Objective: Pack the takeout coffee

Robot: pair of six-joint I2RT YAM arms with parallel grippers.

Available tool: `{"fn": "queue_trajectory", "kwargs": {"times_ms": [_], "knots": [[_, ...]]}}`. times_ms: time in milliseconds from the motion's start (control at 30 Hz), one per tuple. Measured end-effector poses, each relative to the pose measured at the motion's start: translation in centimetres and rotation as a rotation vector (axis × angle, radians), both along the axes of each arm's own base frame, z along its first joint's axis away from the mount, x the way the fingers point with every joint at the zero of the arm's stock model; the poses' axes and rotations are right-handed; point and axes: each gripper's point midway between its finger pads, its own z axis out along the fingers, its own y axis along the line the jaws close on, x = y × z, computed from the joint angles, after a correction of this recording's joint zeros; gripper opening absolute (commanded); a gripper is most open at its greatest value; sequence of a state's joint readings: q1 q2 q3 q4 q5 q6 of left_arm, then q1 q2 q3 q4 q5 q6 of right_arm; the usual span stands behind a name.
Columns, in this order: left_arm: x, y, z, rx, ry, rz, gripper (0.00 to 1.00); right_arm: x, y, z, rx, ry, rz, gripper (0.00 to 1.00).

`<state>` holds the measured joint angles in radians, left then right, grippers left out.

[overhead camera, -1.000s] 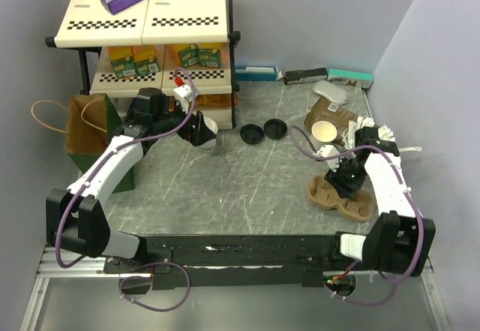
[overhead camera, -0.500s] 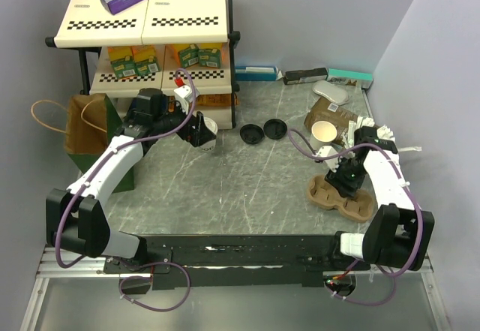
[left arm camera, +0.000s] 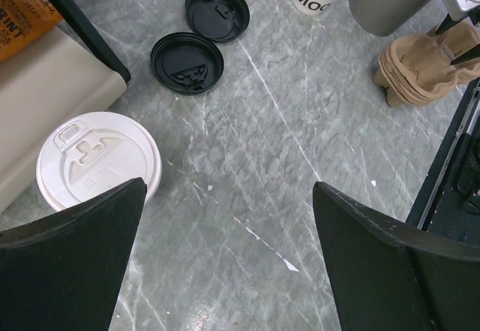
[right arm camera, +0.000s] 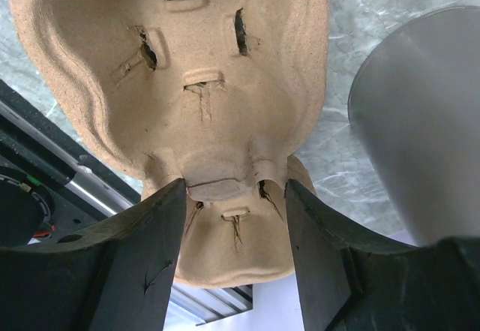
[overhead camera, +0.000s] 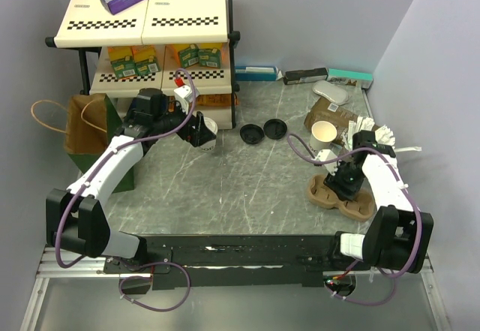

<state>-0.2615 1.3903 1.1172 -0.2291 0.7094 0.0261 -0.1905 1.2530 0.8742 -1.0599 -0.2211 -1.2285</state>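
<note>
— Fingers (right arm camera: 135, 263) of the right gripper (right arm camera: 234, 190): how do they stand?

— Parted, one on each side of the middle ridge of the brown pulp tray (right arm camera: 187, 68), close against it. Whether they press on it or merely flank it, I cannot tell. The tray lies on the table (overhead camera: 247, 188) at the near right, with the grey tumbler (right arm camera: 420, 121) just beside it.

— Any cup in the tray?

— None; the wells show bare pulp.

— And the left gripper (left arm camera: 229, 196)?

— Farther back on the left, jaws spread wide with only table between them. The lidded white cup (left arm camera: 97, 158) stands just beside one finger (left arm camera: 67, 248), close to the foot of the shelf (overhead camera: 187, 12).

— The other coffee?

— The open white cup (overhead camera: 324, 130) stands at the far right, beyond the tray, with no lid on it. Two black lids (left arm camera: 187, 62) lie flat and side by side on the table between the two cups.

— So which step is this?

— I'd judge the tray is being set in place. Neither cup is packed yet.

— Next move?

— Probably the right gripper closes on the middle ridge of the pulp tray. The left gripper would later carry the lidded white cup upright across to a well. The open white cup likely wants a lid first.
</note>
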Motion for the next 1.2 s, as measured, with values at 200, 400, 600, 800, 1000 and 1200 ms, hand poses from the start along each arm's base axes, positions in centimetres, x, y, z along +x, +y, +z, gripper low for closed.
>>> {"fn": "queue_trajectory", "kwargs": {"times_ms": [200,400,600,800,1000,1200], "knots": [[0.0,0.0,0.0,0.000,0.000,0.001,0.99,-0.3,0.0,-0.1,-0.006,-0.022,0.013,0.58],[0.0,0.0,0.0,0.000,0.000,0.000,0.99,-1.3,0.1,-0.7,-0.010,-0.011,0.018,0.51],[0.0,0.0,0.0,-0.001,0.000,0.001,0.99,-1.6,0.1,-1.1,-0.016,-0.003,0.016,0.50],[0.1,0.0,0.0,-0.001,-0.002,0.002,0.99,-1.6,0.0,-0.9,-0.017,-0.009,0.012,0.37],[0.1,0.0,0.1,-0.002,-0.003,0.002,0.99,-1.9,0.2,-0.1,-0.006,0.002,0.003,0.23],[0.2,-0.1,0.0,-0.006,0.001,0.004,0.99,-2.3,0.3,1.9,-0.015,-0.032,0.002,0.00]]}}
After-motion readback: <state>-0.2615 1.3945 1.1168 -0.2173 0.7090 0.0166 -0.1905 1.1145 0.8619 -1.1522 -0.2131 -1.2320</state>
